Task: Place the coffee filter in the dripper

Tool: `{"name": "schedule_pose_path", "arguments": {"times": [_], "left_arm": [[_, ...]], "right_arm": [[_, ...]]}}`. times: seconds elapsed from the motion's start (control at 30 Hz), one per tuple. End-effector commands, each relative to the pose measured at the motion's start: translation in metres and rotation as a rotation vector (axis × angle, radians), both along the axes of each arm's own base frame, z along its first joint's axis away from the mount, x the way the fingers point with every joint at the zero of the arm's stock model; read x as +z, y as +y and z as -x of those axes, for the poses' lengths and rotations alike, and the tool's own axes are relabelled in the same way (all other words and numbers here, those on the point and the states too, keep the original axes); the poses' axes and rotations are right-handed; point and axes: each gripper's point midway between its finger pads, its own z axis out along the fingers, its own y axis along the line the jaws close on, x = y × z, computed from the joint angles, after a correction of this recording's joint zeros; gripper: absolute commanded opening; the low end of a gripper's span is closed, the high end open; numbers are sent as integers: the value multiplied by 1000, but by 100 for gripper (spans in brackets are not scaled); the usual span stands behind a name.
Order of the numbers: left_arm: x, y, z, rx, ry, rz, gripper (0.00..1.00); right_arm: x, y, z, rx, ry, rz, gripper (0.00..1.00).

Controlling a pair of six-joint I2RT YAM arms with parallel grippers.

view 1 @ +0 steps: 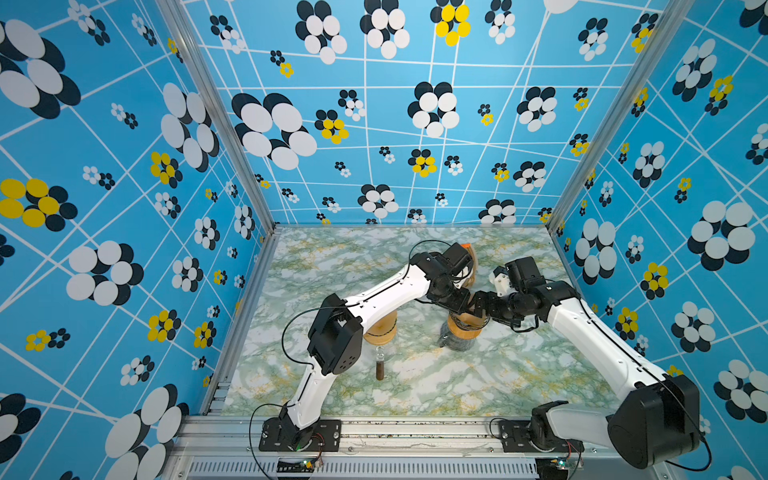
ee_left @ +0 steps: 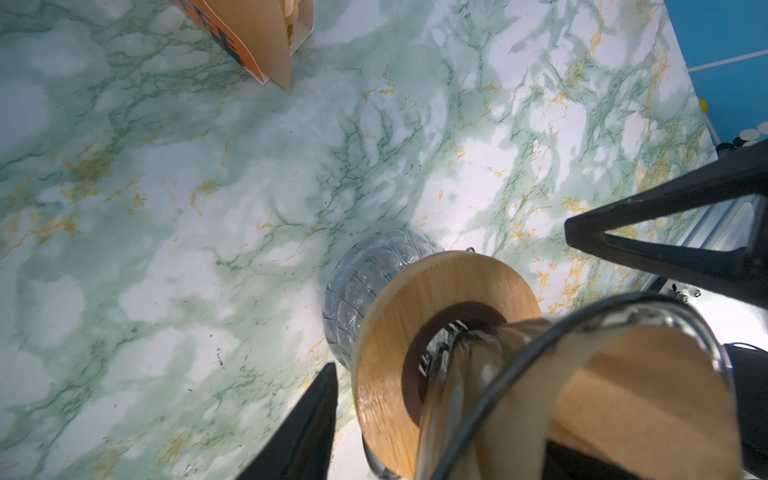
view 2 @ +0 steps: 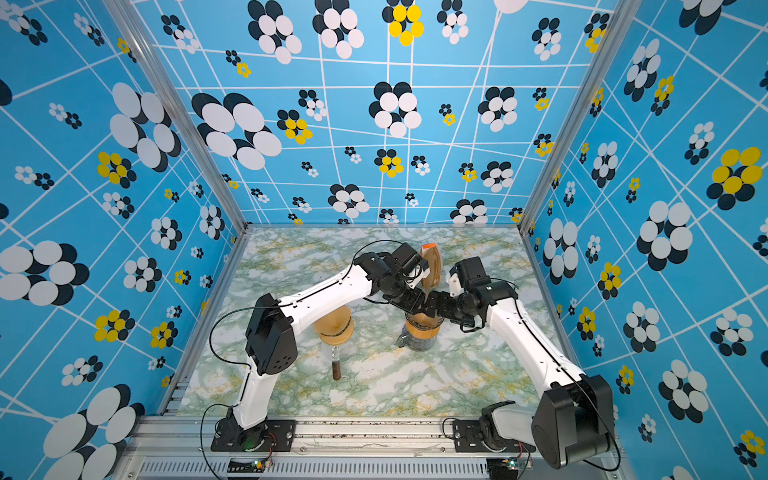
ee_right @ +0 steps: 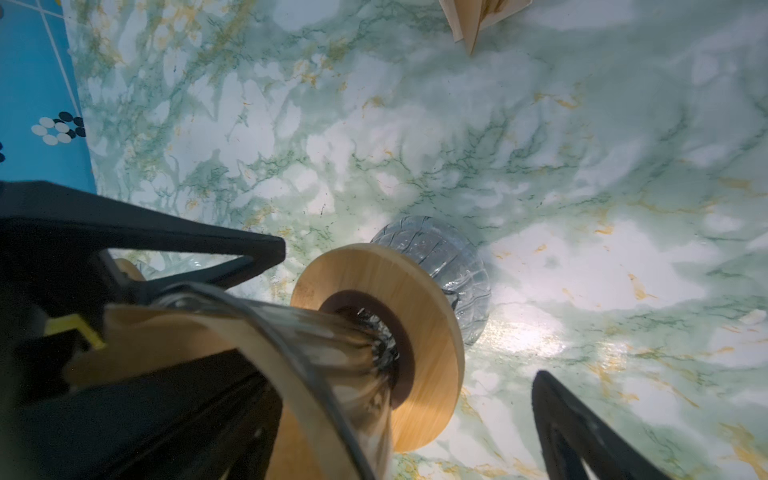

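Note:
A glass dripper with a round wooden collar [ee_left: 415, 316] [ee_right: 374, 282] stands on a ribbed glass jar [ee_left: 365, 282] near the table's middle [view 1: 461, 332] [view 2: 422, 330]. A brown paper coffee filter [ee_left: 623, 395] [ee_right: 166, 332] lies inside its cone, against the glass. Both grippers meet over it. My left gripper [ee_left: 449, 415] [view 1: 455, 301] straddles the cone wall, one finger [ee_left: 307, 424] outside with table showing between it and the collar. My right gripper [ee_right: 399, 382] [view 1: 486, 307] stands wide open, one finger [ee_right: 582, 436] outside the dripper and the other inside the filter.
An opened box of filters [view 1: 473, 262] [ee_left: 257, 37] stands just behind the dripper. A second wooden-collared glass brewer [view 1: 380, 330] [view 2: 332, 328] sits under my left arm, with a brown-ended stick [view 1: 380, 370] in front of it. Patterned walls enclose the marble table [view 1: 519, 374].

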Motion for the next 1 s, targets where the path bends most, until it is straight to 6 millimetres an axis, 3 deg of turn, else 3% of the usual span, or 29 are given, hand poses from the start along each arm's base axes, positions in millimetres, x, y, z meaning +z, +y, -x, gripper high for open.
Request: {"name": "schedule_pose_path", "arguments": {"times": [0.0, 0.77, 0.97], "left_arm": [[-13, 0, -1, -2, 11, -20, 52], [-23, 0, -2, 8, 32, -28, 52], [-17, -2, -2, 8, 30, -10, 52]], "right_arm": [[5, -3, 3, -5, 2, 4, 95], [-22, -24, 19, -33, 77, 118, 95], [-8, -17, 14, -33, 30, 71, 95]]}}
